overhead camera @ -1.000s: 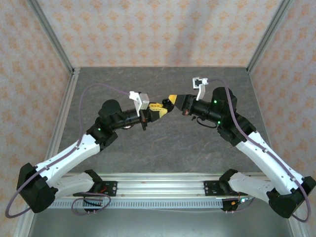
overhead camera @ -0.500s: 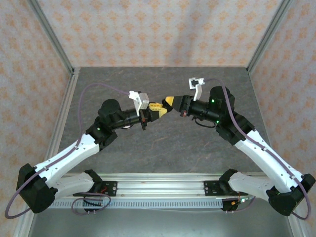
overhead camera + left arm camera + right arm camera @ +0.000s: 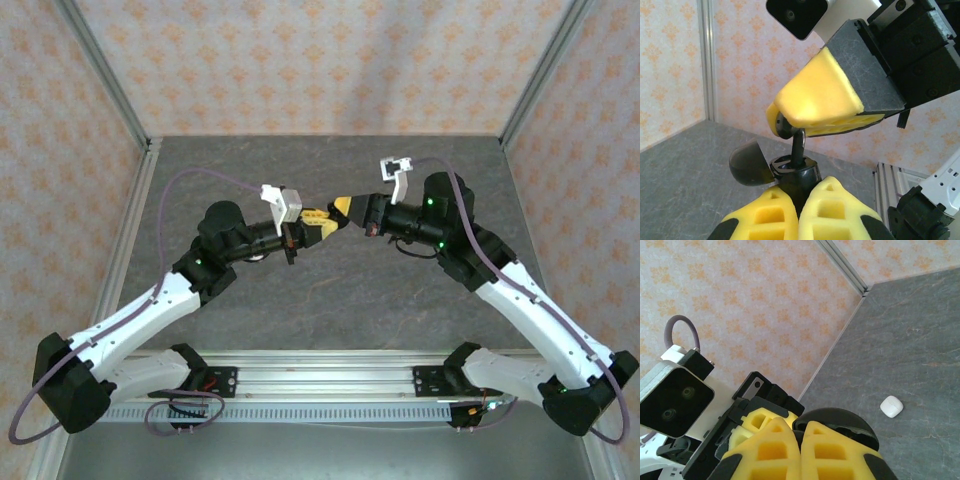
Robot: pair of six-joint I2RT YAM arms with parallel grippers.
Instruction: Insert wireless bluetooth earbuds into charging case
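At the near edge of the desk (image 3: 330,300) an aluminium rail (image 3: 330,372) carries the bases of both arms. From there the left arm (image 3: 150,310) and the right arm (image 3: 520,300) reach inward and away from the rail, and their grippers meet tip to tip in the air above the middle of the grey desk.

The left gripper (image 3: 801,192) has its yellow fingers together at the tips, clamped on a black charging case (image 3: 796,172). The case is held upright, off the desk, with its rounded lid (image 3: 747,162) swung open to one side.

Just past it, the right gripper (image 3: 782,122) comes down at a slant from above. Its yellow fingers are closed on the round head of a black earbud (image 3: 798,142). The earbud's stem points straight down and its lower end sits inside the open top of the case, so the earbud is partly in the case while the right gripper holds it. How deep it sits cannot be told.

Farther off, in the right wrist view, a small white rounded object (image 3: 891,406) lies alone on the desk, well apart from both grippers.

Beyond the desk stand the patterned walls (image 3: 320,60) with aluminium posts in the corners.
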